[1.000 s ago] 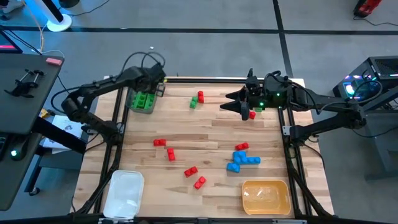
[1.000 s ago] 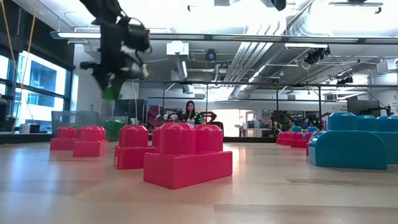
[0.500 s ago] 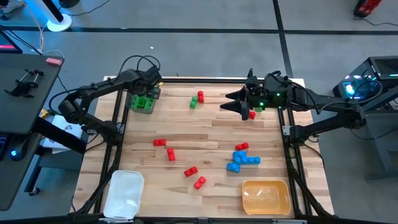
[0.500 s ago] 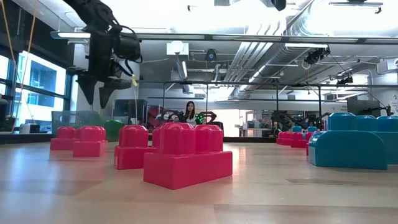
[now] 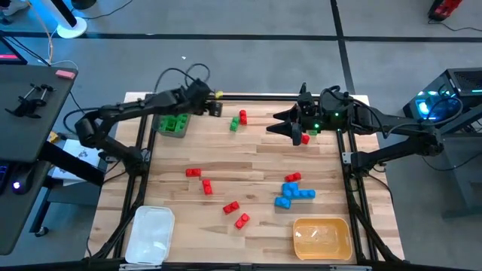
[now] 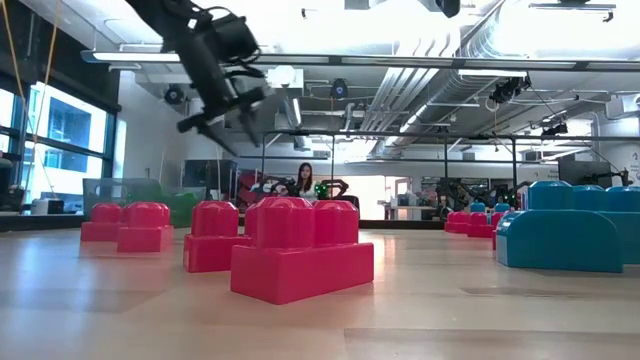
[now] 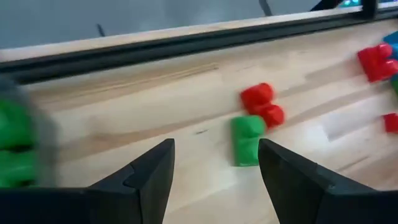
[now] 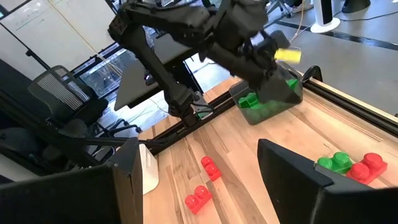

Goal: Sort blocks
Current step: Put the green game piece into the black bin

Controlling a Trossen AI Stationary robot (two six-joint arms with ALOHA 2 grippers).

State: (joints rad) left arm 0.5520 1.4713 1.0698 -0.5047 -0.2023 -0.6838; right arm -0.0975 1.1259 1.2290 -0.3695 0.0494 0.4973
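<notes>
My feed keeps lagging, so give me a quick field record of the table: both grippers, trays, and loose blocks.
left gripper: open, empty, beside the grey tray, facing the green block
right gripper: open, empty, hovering at the far right of the table
grey tray: holds green blocks
white tray: near left corner
yellow tray: near right corner
red blocks: scattered mid-table
blue blocks: clustered right of centre

I logged red blocks (image 5: pixel 194 173) on the pale striped wood table (image 5: pixel 256 158), blue blocks (image 5: pixel 295 194), green blocks (image 5: pixel 175 122) in a grey tray (image 5: pixel 170 133), a white tray (image 5: pixel 151 233), a yellow tray (image 5: pixel 322 237), and dark arms.
</notes>
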